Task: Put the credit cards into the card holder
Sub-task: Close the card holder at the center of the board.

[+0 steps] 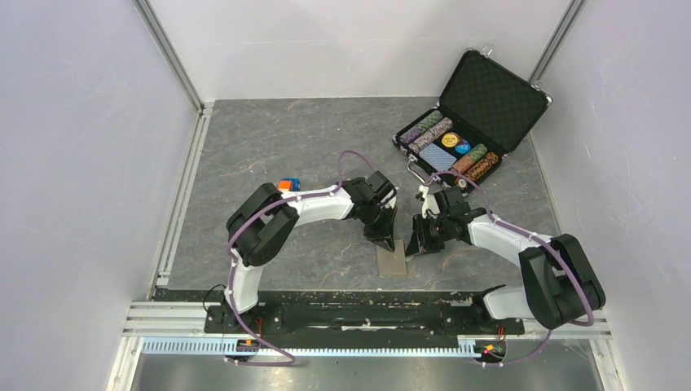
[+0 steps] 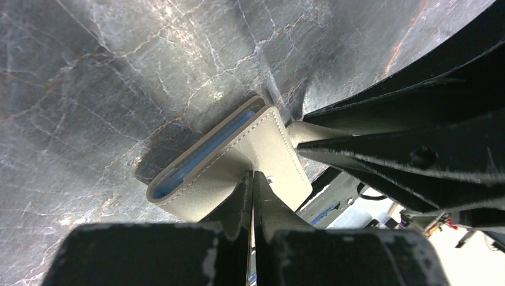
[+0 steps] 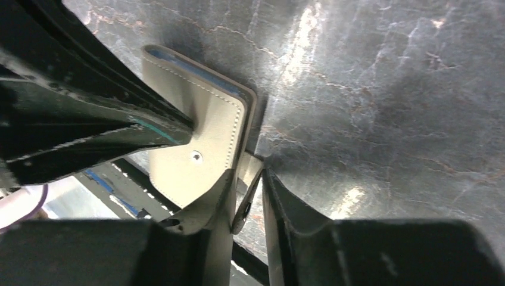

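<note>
Top, left-wrist and right-wrist views. The card holder (image 1: 392, 262) is shown lying flat on the grey table (image 1: 285, 138), midway between the two arms and near their bases. It lies at 5 o'clock from the left gripper (image 1: 383, 242) and at 7 o'clock from the right gripper (image 1: 413, 246). Both sets of tips are at the holder, so neither arm is clearly nearer.

The holder is folded shut. Its pale blue lining is exposed along one short edge, which appears to face 12 o'clock in the top view, away from the bases. A card would probably have to be entered along that axis.

The left jaws are seen pressed together, their tips against the holder's top face; whether any fold is pinched cannot be told. The right jaws are parted narrowly, and the snap tab (image 3: 247, 179) lies loose in the gap beside the stud (image 3: 196, 156).

No credit cards can be identified in any view. The open poker-chip case (image 1: 473, 122) stands well apart at 2 o'clock.
</note>
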